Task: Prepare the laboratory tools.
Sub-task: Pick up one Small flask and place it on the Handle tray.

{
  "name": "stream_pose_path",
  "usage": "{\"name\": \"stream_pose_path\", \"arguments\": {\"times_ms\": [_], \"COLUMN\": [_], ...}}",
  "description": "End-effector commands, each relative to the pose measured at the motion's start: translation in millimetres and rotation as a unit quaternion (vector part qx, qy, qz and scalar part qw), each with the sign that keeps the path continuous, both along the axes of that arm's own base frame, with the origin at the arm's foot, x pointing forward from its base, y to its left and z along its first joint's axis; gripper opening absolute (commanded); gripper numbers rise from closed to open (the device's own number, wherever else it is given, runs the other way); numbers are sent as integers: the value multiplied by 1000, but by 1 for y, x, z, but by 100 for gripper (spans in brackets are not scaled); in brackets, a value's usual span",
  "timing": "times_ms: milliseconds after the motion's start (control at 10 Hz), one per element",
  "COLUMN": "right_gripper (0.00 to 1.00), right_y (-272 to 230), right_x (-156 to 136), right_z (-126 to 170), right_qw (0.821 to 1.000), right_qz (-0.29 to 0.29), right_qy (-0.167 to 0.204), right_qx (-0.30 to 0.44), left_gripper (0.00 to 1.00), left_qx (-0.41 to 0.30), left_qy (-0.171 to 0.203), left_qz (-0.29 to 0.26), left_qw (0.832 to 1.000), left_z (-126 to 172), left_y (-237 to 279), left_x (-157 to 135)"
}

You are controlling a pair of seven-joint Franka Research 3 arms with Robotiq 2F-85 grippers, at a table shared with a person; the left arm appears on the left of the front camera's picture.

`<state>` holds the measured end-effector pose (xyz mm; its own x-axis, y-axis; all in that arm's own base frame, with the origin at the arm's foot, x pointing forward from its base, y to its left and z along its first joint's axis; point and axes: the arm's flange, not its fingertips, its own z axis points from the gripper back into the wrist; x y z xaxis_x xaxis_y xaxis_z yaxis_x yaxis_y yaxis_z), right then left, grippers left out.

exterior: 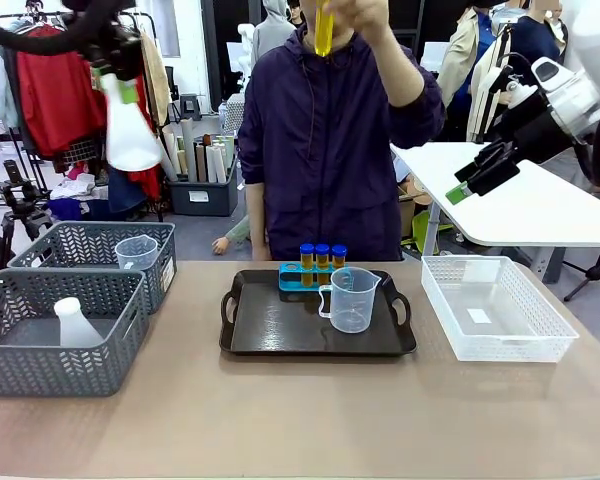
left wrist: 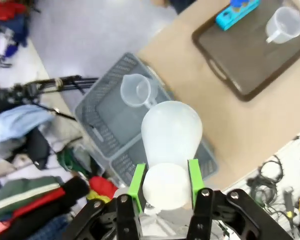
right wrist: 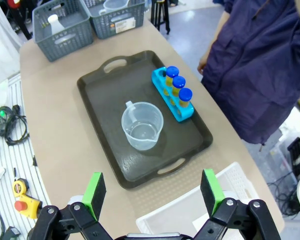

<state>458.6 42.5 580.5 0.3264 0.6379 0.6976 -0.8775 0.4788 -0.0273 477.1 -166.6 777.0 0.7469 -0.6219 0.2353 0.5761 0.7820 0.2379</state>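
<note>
table [exterior: 280, 430] | on it: grey baskets [exterior: 60, 375], dark tray [exterior: 280, 330], white basket [exterior: 510, 350]

Beyond the tan tabletop [exterior: 280, 430] lies a grey floor [exterior: 195, 235]. At the far left a red jacket [exterior: 50, 90] hangs among other garments, with a black tripod [exterior: 22, 195] below. Near them stands a dark crate [exterior: 205, 198] of rolled papers. A white table [exterior: 540, 210] stands at the far right.

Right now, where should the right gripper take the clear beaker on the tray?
Likely its rim, from above: the beaker stands upright, mouth open, so one finger of the open right gripper can slip inside the wall, on the side away from its handle and the tube rack.
</note>
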Motion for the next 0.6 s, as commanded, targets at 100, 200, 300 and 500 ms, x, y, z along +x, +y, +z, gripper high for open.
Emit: {"name": "stream_pose_path", "arguments": {"times_ms": [100,200,300,500], "right_gripper": [100,100,100,100], "right_y": [0,0,0,0], "right_x": [0,0,0,0], "right_z": [1,1,1,1], "right_qw": [1000,1000,1000,1000], "right_qz": [3,3,3,3], "right_qy": [-2,-2,-2,-2], "right_qx": [8,8,8,8], "left_gripper": [0,0,0,0], "left_qx": [-11,-8,-7,-26], "left_qy": [2,6,4,-2], "left_qz": [-98,-124,-140,-151], "left_qw": [995,992,990,988], "left_z": [4,-1,-2,-4], "left_y": [-65,-84,-99,-107], "left_x": [6,3,-1,1]}}
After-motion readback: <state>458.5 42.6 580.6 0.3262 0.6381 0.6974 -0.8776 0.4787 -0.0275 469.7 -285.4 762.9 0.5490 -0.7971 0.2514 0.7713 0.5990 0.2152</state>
